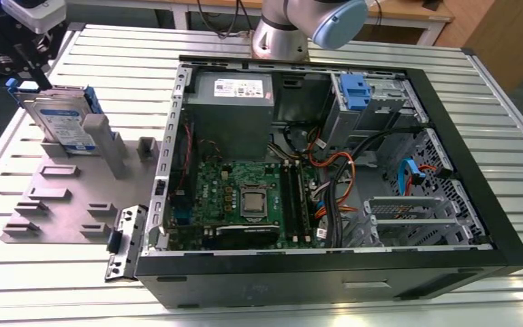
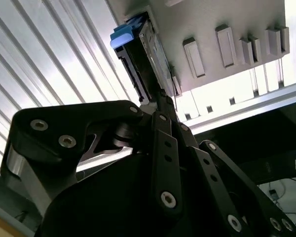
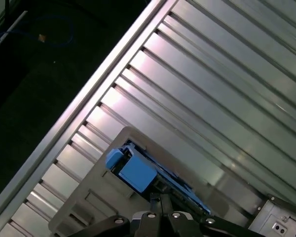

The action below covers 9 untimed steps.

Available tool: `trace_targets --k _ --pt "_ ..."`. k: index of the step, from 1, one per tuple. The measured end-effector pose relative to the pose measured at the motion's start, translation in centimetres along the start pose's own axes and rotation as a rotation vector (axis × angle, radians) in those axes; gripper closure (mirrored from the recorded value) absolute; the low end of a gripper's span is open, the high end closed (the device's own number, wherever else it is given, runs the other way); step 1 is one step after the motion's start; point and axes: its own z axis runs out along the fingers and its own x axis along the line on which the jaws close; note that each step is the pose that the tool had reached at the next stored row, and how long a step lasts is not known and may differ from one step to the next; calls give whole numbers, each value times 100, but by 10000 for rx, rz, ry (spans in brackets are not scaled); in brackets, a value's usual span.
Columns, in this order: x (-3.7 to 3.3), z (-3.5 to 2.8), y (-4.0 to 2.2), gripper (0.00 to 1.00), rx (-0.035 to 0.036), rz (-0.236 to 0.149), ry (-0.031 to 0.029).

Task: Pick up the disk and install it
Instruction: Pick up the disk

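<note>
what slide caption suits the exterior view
The end effector by the top of the disk standing on edge in a holder, beside an open computer case

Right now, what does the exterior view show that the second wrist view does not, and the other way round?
Exterior view, not the second wrist view: the open computer case, its motherboard and the grey power-supply box. Second wrist view, not the exterior view: the black linkage and screws of the gripper, close up. Both: the disk standing on edge in the fixture plate, the ribbed table, and the gripper at the disk's top edge.
</note>
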Motion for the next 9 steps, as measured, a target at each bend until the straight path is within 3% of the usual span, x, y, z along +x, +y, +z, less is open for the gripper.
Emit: trace_targets --k 9 --pt "0 0 0 89 -57 -992 28"
